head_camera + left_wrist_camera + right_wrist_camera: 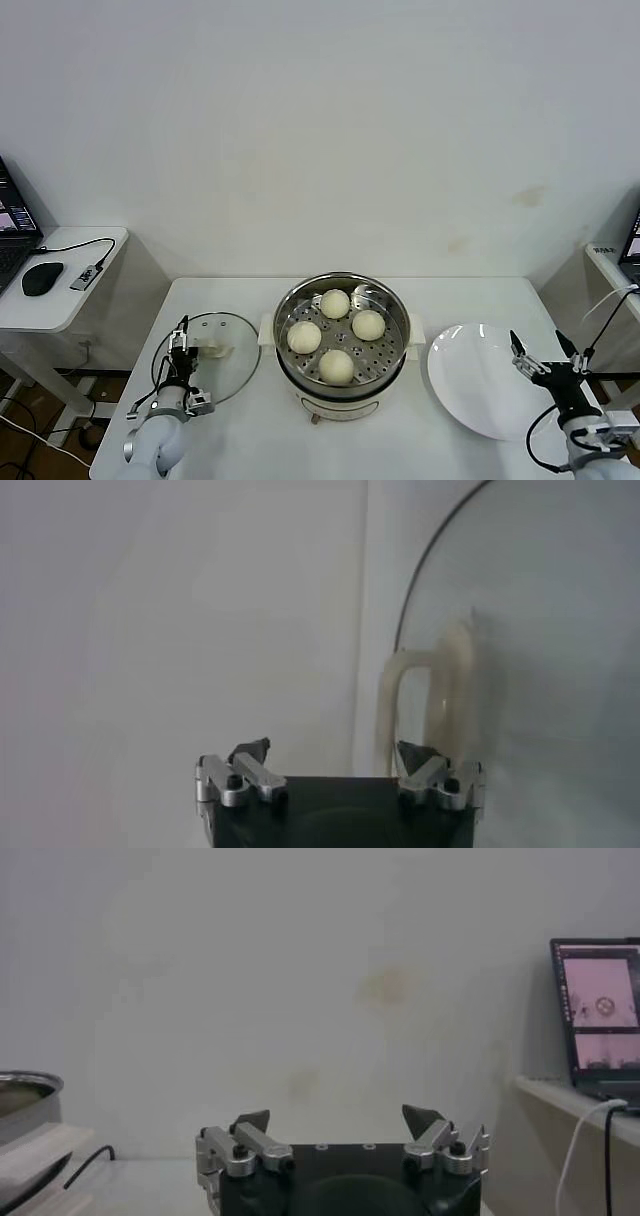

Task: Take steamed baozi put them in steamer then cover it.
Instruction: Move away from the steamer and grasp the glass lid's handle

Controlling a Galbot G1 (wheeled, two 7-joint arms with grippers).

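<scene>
Several cream-white baozi (335,303) lie on the perforated tray inside the shiny steamer (283,318) at the table's centre; its rim also shows in the right wrist view as the steamer (25,1093). The glass cover (228,378) lies flat on the table left of the pot, its cream handle (212,348) facing up. My left gripper (181,338) hovers over the cover's left part, open. In the left wrist view the left gripper (333,753) has the handle (440,695) just beyond one fingertip, not between the jaws. My right gripper (538,345) stands open and empty by the plate.
A flat white plate (480,395) lies right of the steamer. A side table at the left carries a mouse (42,278) and a laptop. Another laptop (600,1013) stands on a shelf at the right. The table's front edge is close to both arms.
</scene>
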